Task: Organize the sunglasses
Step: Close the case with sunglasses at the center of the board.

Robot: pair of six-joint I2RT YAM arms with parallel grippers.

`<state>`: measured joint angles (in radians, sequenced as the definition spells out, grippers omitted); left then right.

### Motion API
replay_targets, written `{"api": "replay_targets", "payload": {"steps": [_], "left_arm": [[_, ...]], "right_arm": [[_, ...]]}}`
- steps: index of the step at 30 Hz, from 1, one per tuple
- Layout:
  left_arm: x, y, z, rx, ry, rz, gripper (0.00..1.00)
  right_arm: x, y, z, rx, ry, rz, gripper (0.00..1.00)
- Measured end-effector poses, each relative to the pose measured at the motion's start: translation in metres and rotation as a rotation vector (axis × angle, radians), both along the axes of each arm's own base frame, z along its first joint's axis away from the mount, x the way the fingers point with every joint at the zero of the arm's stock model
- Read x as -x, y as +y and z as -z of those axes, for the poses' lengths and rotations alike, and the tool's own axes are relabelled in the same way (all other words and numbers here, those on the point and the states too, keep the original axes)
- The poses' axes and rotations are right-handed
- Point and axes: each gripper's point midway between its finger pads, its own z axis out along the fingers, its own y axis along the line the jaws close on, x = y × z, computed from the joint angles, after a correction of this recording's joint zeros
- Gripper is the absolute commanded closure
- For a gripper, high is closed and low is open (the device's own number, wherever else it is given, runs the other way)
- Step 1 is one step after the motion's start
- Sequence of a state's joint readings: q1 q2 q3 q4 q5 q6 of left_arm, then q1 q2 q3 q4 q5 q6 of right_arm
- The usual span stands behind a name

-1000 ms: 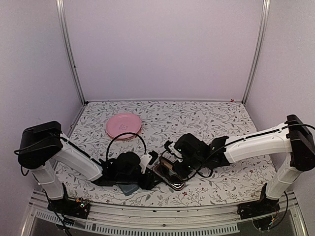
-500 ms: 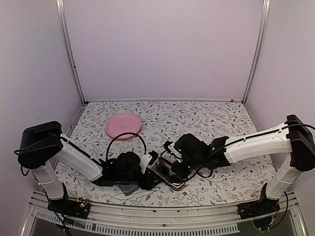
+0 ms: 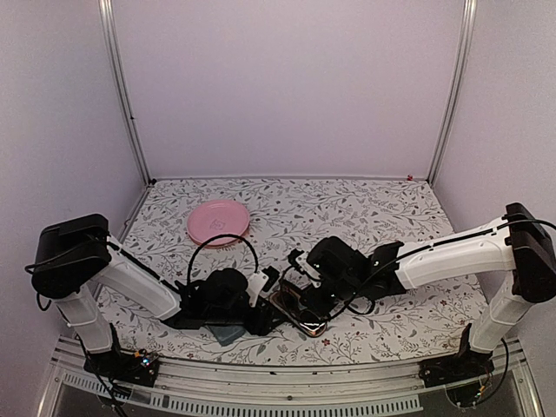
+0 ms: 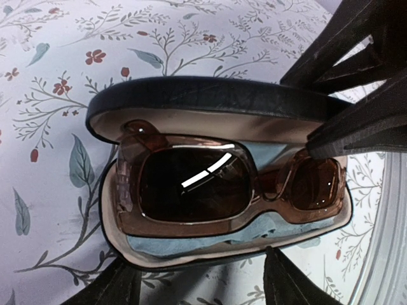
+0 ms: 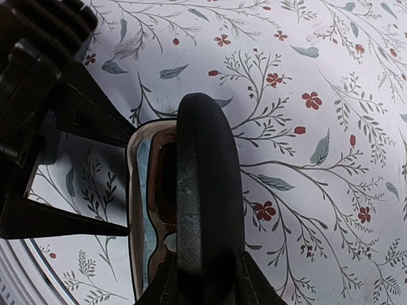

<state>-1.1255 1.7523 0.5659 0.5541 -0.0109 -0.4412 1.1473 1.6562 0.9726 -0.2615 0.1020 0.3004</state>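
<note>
- top cam: left gripper and right gripper meet low at the front middle of the table, both at the open black case. Pink plate sits well apart at the back left. A grey case pokes out from under the left gripper. Vs a sec ago: almost nothing. The right gripper crept a hair toward the left, and the black case hasn't budged.
- left wrist: brown sunglasses lie inside the case on a blue cloth, lenses facing the cam. The lid stands up behind them. Left fingers are spread, tips right at the case's near wall. Looks like bracing, not clamping anything.
- right wrist: lid seen edge-on, running between the right fingers, which pinch it from both sides. Can't tell if that pinch is easing.
- what it means imo: brown pair is stowed, so that half's done bar the lid. Barely any motion = prob a hold or a slow lid move. Next step would be swinging the lid down while the left keeps the base from sliding. Risk: cloth or a temple caught in the seam. The pale pair isn't in any view, so that one's still to do.
</note>
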Motion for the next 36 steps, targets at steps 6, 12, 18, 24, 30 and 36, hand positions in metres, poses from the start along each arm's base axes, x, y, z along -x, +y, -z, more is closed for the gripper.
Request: {"api": "replay_targets", "payload": {"steps": [6,12,18,24,30,36], "left_arm": [[0.0,0.0,0.0,0.0,0.0,0.0,0.35],[0.0,0.0,0.0,0.0,0.0,0.0,0.35],[0.0,0.0,0.0,0.002,0.0,-0.001,0.35],[0.0,0.0,0.0,0.003,0.0,-0.001,0.35],[0.0,0.0,0.0,0.003,0.0,-0.001,0.35],[-0.001,-0.001,-0.001,0.009,0.004,-0.007,0.35]], "right_arm": [[0.001,0.001,0.0,-0.004,0.003,-0.002,0.7],[0.001,0.002,0.001,-0.007,0.006,0.0,0.7],[0.001,0.003,0.001,-0.013,0.005,0.001,0.7],[0.002,0.004,0.002,-0.014,0.004,-0.005,0.67],[0.006,0.009,0.002,-0.027,0.0,-0.018,0.65],[0.019,0.02,0.001,-0.086,0.044,-0.06,0.63]]}}
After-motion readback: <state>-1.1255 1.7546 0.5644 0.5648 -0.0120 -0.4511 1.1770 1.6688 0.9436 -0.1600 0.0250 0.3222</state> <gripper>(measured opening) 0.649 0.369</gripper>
